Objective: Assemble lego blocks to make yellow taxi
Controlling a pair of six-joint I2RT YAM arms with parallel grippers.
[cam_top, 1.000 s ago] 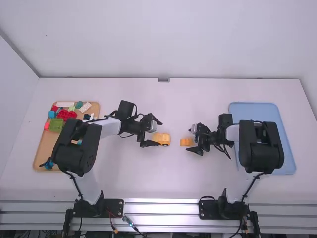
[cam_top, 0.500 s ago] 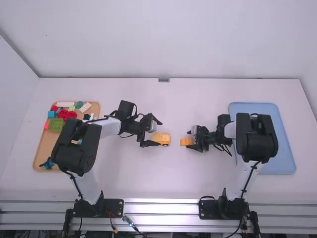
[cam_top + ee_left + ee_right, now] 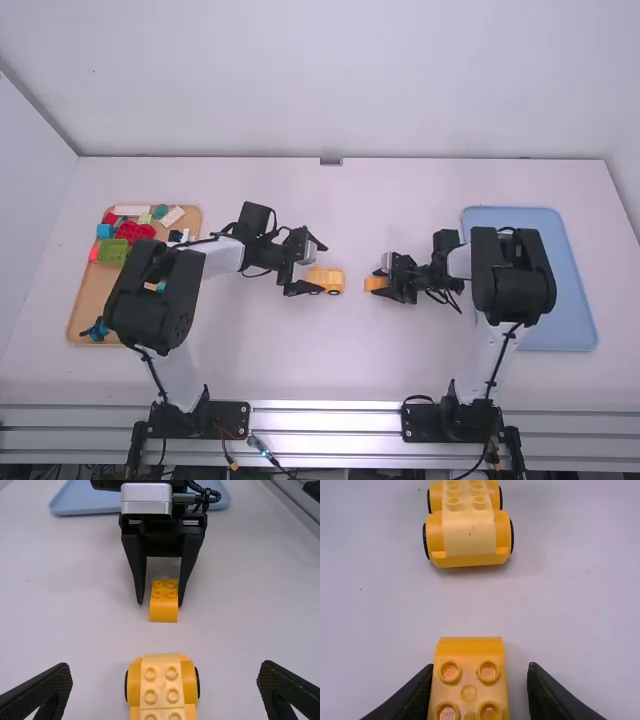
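The left end effector (image 3: 165, 667) is spread wide, its fingers standing well apart on either side of the yellow car base (image 3: 161, 696), which sits on the tabletop (image 3: 350, 350). The right end effector (image 3: 481, 667) is parted more narrowly around the curved yellow block (image 3: 470, 650), with one finger against or just beside it and a clear gap on the other side.

That off-centre stance is the likeliest trouble: closing could push the block sideways or twist it before both fingers bear on it. A skewed grip would then leave it misaligned over the base's studs, so pressing down might tip it or seat only one edge. The base looks free between the left fingers; unless they brace it, its wheels could let it roll away.
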